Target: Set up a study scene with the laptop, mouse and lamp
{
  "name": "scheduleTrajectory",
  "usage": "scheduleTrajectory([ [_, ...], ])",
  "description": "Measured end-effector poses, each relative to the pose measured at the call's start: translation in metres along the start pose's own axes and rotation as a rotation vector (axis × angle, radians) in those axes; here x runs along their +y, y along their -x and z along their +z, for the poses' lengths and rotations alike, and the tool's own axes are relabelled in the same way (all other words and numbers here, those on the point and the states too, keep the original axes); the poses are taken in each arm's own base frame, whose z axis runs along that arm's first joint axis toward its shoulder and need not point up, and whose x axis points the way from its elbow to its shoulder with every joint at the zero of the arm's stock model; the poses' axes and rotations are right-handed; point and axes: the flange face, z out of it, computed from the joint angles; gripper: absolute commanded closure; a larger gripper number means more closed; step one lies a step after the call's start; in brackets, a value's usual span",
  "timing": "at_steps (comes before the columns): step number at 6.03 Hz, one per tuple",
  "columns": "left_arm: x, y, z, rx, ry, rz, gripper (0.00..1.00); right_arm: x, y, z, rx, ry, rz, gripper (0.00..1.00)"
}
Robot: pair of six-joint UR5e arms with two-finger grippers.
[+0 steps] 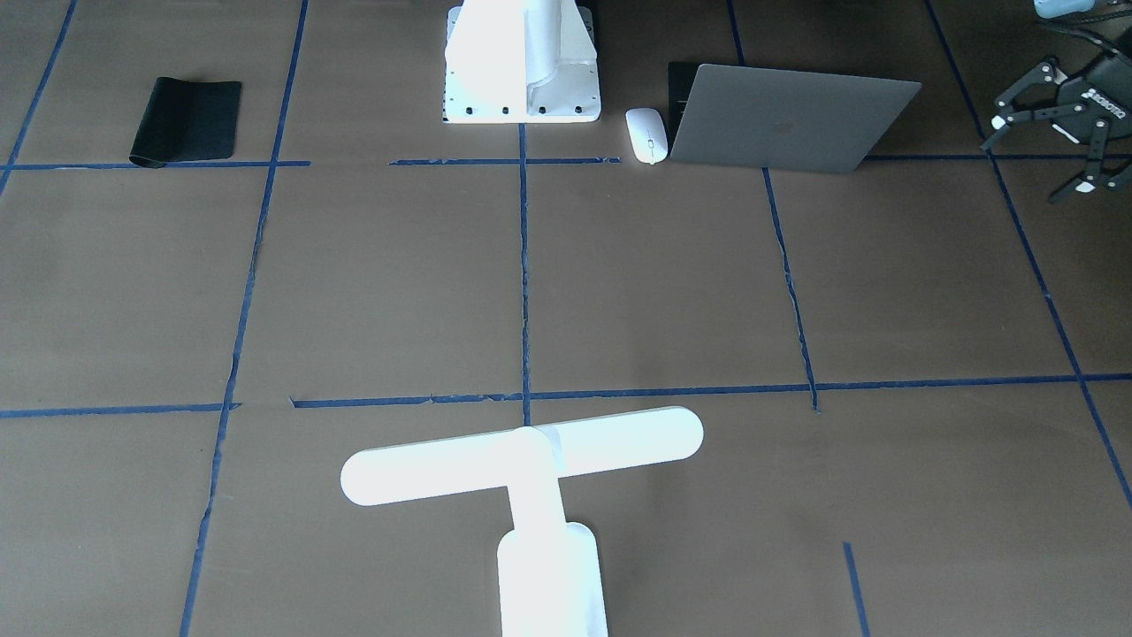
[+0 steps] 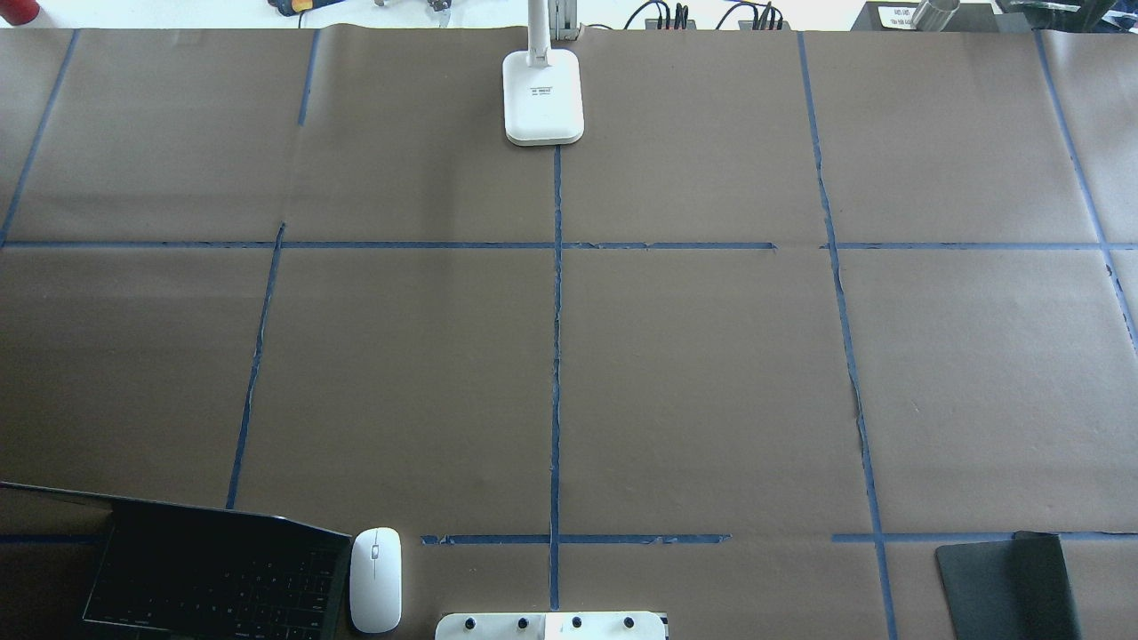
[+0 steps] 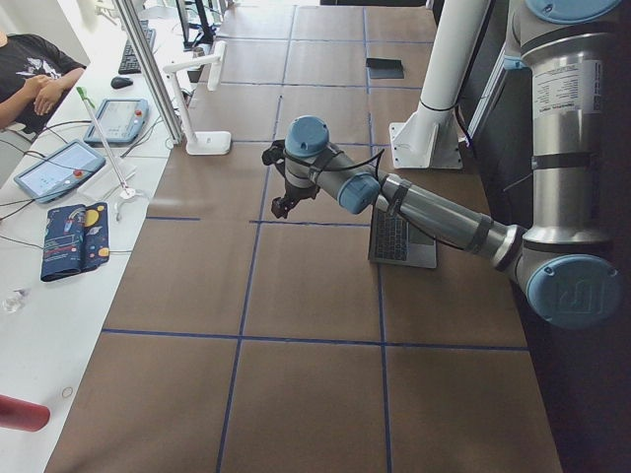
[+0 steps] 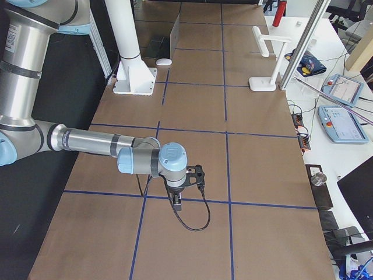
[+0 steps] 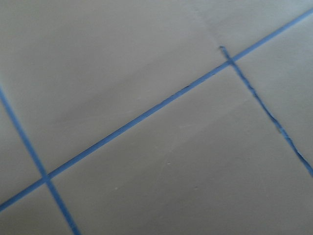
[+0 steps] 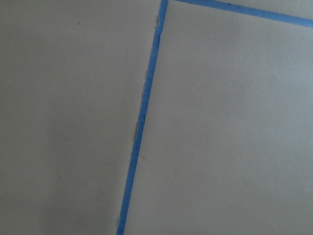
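The laptop (image 1: 787, 115) stands with its lid up at the robot's near left corner of the surface (image 2: 711, 373), keys toward the robot. The mouse (image 1: 646, 134) lies just beside it on its right, apart from the lid edge, between the laptop and the white pedestal (image 1: 522, 62) at the robot's base. The lamp (image 1: 522, 464) stands upright at the far edge on the centre tape line, well apart from both, with its bar head reaching over the surface. A black mat (image 1: 187, 119) lies with one side curled up at the near right corner with nothing on it.

The left tool (image 1: 1042, 155) hangs above bare paper to the left of the laptop with its fingers spread wide and nothing between them. The right tool (image 4: 178, 201) hovers low over a tape crossing on the robot's right half. It shows only from the side, so I cannot tell whether it is open or closed. Neither wrist camera shows anything but paper and tape.

As I judge it, no grasp is in hand: laptop and mouse look paired, and the lamp looks like the piece left to group with them. That move would call for a long reach to the far edge and a firm hold low on the arm or base, since the wide head makes it top-heavy and prone to tip.
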Motion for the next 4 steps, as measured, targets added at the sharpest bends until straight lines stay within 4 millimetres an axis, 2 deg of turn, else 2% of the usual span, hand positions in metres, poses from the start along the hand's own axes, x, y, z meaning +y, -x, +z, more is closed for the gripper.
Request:
scheduleTrajectory([
  [1, -0.015, -0.038, 0.008, 0.063, -0.007, 0.09, 0.0, 0.0, 0.0, 0.0, 0.0, 0.0, 0.0, 0.0],
  [2, -0.021, -0.077, 0.022, 0.136, 0.001, 0.185, 0.0, 0.0, 0.0, 0.0, 0.0, 0.0, 0.0, 0.0],
  [4, -0.018, -0.14, 0.053, 0.274, 0.006, 0.349, 0.01, 0.0, 0.0, 0.0, 0.0, 0.0, 0.0, 0.0],
])
